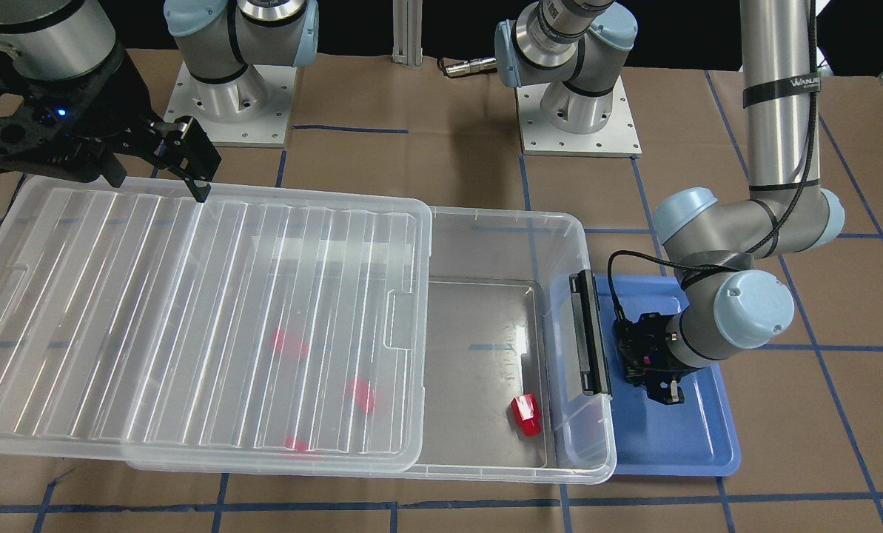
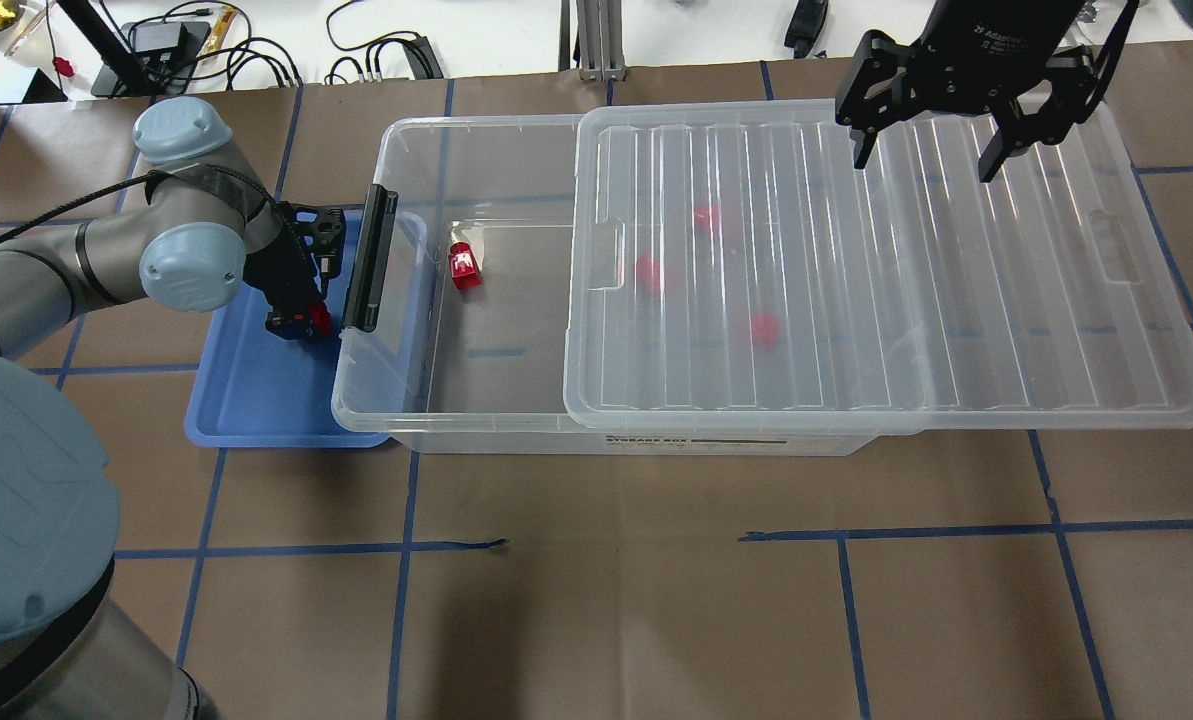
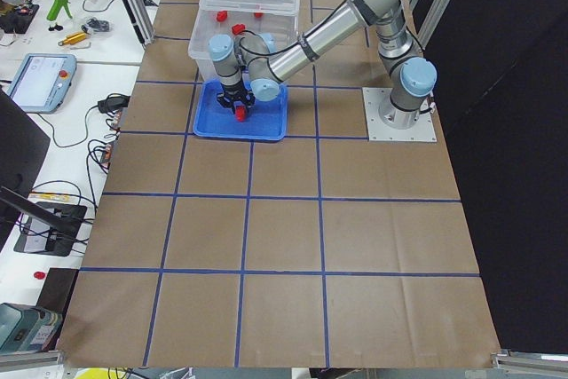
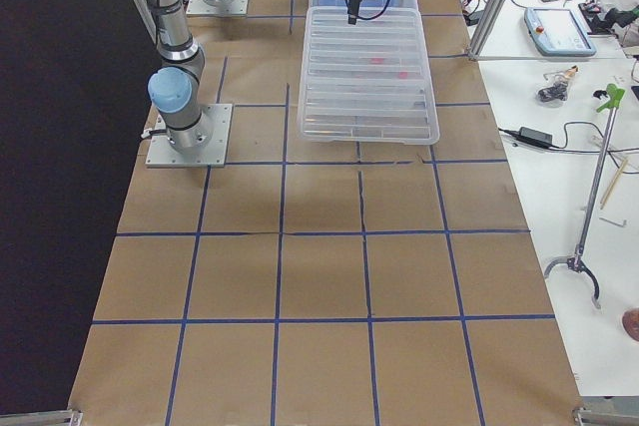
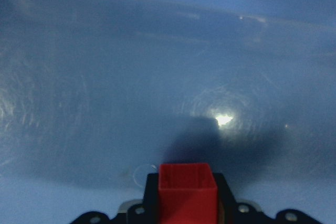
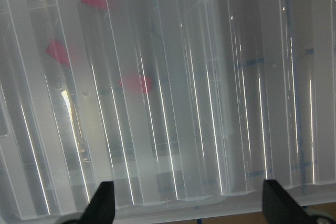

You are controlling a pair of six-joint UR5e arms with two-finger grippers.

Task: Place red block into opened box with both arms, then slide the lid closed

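The red block (image 5: 187, 190) sits between the black fingers of my left gripper (image 2: 304, 322), which is closing on it low over the blue tray, just outside the box's latch end. In the exterior left view the block (image 3: 241, 114) shows under the near arm's wrist. The clear box (image 2: 396, 425) is open at that end. Its ribbed lid (image 2: 856, 280) is slid toward my right and covers the rest. My right gripper (image 2: 923, 160) hangs open above the lid's far edge, touching nothing; its fingertips (image 6: 102, 203) frame the ribs in the right wrist view.
The blue tray (image 2: 256, 400) lies against the box's black latch bar (image 2: 371, 260). A faceted red piece (image 2: 464, 268) rests in the uncovered part of the box. Three more red pieces (image 2: 649, 272) show blurred under the lid. Arm bases (image 1: 230, 104) stand behind the box.
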